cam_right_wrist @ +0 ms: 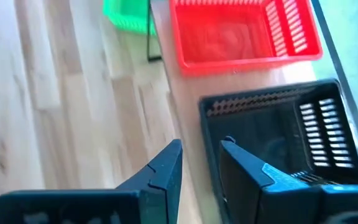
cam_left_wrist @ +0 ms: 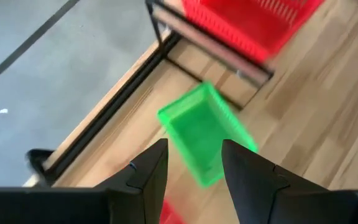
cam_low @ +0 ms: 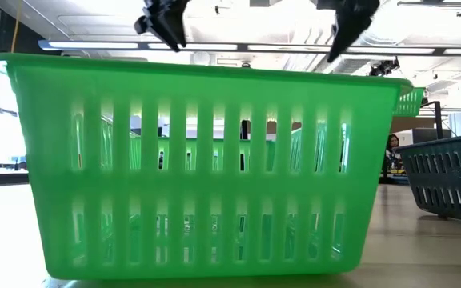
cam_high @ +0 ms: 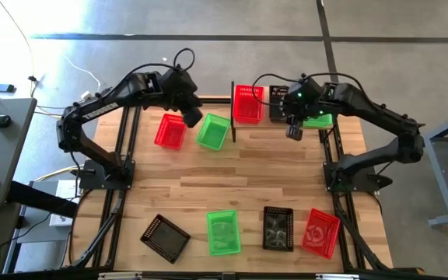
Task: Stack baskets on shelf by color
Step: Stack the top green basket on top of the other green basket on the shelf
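Observation:
On the shelf (cam_high: 266, 118) at the far edge stand a red basket (cam_high: 248, 103) and a black basket (cam_high: 279, 105); a green basket (cam_high: 318, 120) shows partly under the right arm. A red basket (cam_high: 169, 131) and a green basket (cam_high: 212, 131) sit on the table left of the shelf. My left gripper (cam_high: 190, 117) hangs open above those two, over the green basket (cam_left_wrist: 207, 134). My right gripper (cam_high: 294, 129) is open in the air by the shelf's near edge, next to the black basket (cam_right_wrist: 272, 137).
Along the near edge lie a black basket (cam_high: 164, 237), a green basket (cam_high: 223, 232), another black basket (cam_high: 278, 228) and a red basket (cam_high: 320, 232). The near green basket (cam_low: 206, 168) fills the low view. Bare planks (cam_high: 232, 175) span the middle.

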